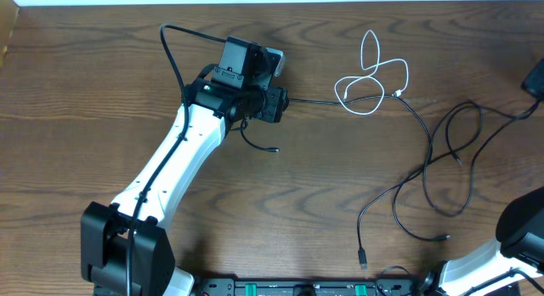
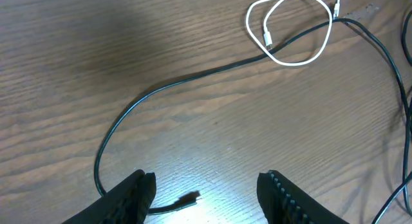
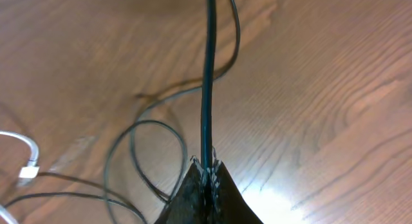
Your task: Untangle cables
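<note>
My left gripper point(image 1: 274, 105) point(image 2: 206, 199) is open and hovers above the table. The plug end point(image 2: 188, 199) point(image 1: 274, 150) of a long black cable point(image 2: 193, 76) lies on the wood between its fingers, untouched. That cable runs right and passes through the looped short white cable point(image 1: 372, 75) point(image 2: 290, 28). My right gripper point(image 3: 207, 167) is shut on a black cable point(image 3: 207, 82) and holds it taut. More black cable loops point(image 1: 450, 160) point(image 3: 148, 153) lie crossed over each other on the table at right.
The table is dark wood point(image 1: 85, 92). Two loose black plug ends lie near the front at the right point(image 1: 363, 260) point(image 1: 444, 237). The left arm's white link point(image 1: 170, 173) stretches across the left half. The right arm's base point(image 1: 518, 232) sits at the bottom right.
</note>
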